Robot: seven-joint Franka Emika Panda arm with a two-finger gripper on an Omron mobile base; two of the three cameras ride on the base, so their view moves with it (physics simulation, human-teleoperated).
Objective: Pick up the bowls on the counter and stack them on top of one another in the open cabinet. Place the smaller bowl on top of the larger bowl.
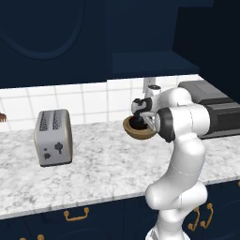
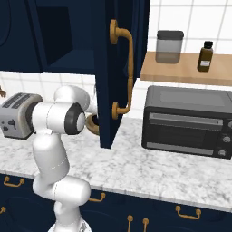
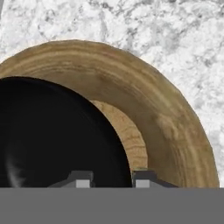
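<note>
The small glossy black bowl (image 3: 57,140) sits inside the wide wooden bowl (image 3: 162,113), off toward one side of it. Both rest low over the marbled counter (image 3: 175,39); I cannot tell whether the wooden bowl touches it. My gripper (image 3: 112,179) points down at the pair with its jaws close together across the black bowl's wall, one tip inside it and one over the wood. From the left base, the gripper (image 1: 139,118) is over the black bowl (image 1: 137,124) and the wooden bowl (image 1: 140,133). The open cabinet (image 1: 150,63) is above, its shelf bare.
A silver toaster (image 1: 53,137) stands on the counter (image 1: 103,164) to the left. A black toaster oven (image 2: 188,120) is at the right. The open navy cabinet door (image 2: 122,68) hangs in front of the wooden bowl (image 2: 92,126). A jar (image 2: 169,46) and a bottle (image 2: 205,56) are on a wooden shelf.
</note>
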